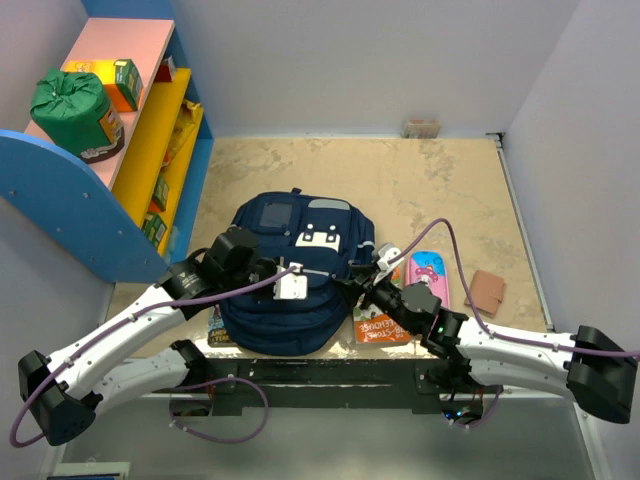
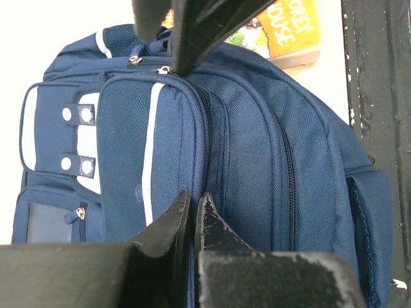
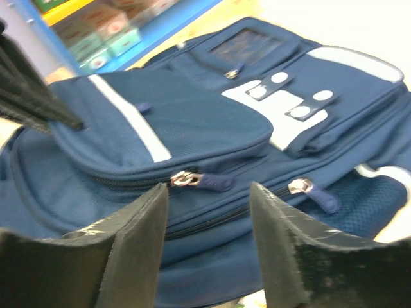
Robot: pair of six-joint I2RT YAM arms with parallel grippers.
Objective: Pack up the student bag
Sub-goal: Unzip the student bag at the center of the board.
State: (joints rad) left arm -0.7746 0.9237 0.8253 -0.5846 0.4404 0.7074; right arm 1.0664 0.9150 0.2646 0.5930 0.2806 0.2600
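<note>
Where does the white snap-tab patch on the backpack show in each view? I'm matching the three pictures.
Top external: centre, on the student bag's front.
Left wrist: left edge, mid-height.
Right wrist: upper right.
Shared landmark: the white stripe beside it.

You see only slivers of the books: the student bag (image 1: pixel 295 275) hides most of one (image 1: pixel 217 327) at lower left, and the right arm covers another's (image 1: pixel 384 328) title.
</note>
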